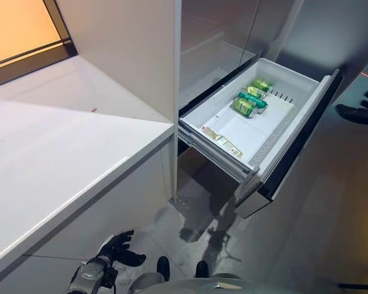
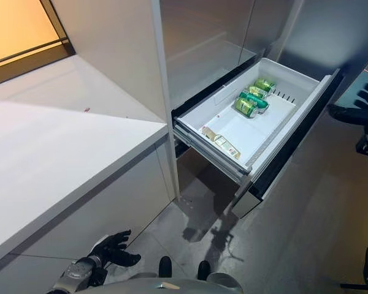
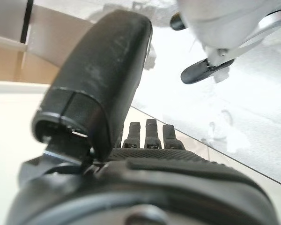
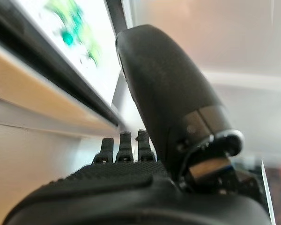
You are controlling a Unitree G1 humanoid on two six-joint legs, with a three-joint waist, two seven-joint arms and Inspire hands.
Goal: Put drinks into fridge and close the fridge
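Both robot hands (image 1: 116,248) (image 1: 359,113) open, empty

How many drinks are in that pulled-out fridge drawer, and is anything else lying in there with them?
Green cans: 4, lying close together toward the far end of the white drawer.
Flat label or card: 1, near the drawer's front edge.
Total: 5 things in the drawer.
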